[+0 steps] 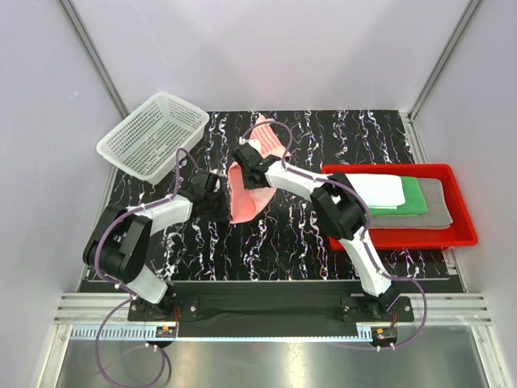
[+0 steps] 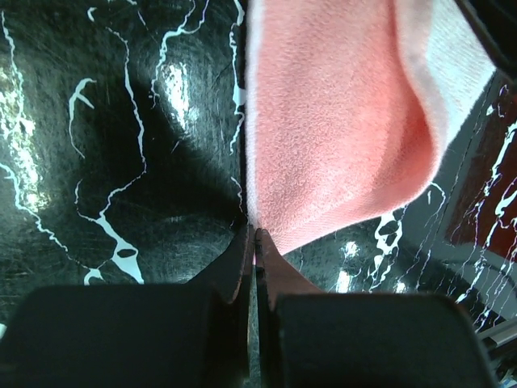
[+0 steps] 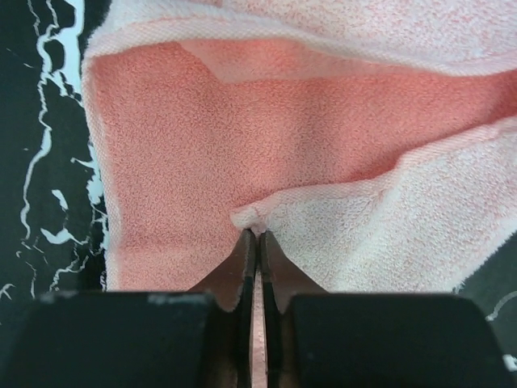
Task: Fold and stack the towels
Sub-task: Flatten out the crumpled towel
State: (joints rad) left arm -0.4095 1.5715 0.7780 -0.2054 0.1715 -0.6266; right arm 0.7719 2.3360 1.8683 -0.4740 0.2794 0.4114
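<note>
Mid-fold: left claw (image 2: pixel 255 241) and right claw (image 3: pixel 255 239) both clenched on pink towel (image 1: pixel 245 200) over bench (image 1: pixel 299 238). Next, likely: draw pinched edge across, lay flat, release.

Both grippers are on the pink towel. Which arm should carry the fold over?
Right, probably. The right gripper is shut on a lifted edge of the pink towel, so it looks free to sweep that edge across. The left gripper pinches a corner low by the table, which suits it better as the anchor.
</note>
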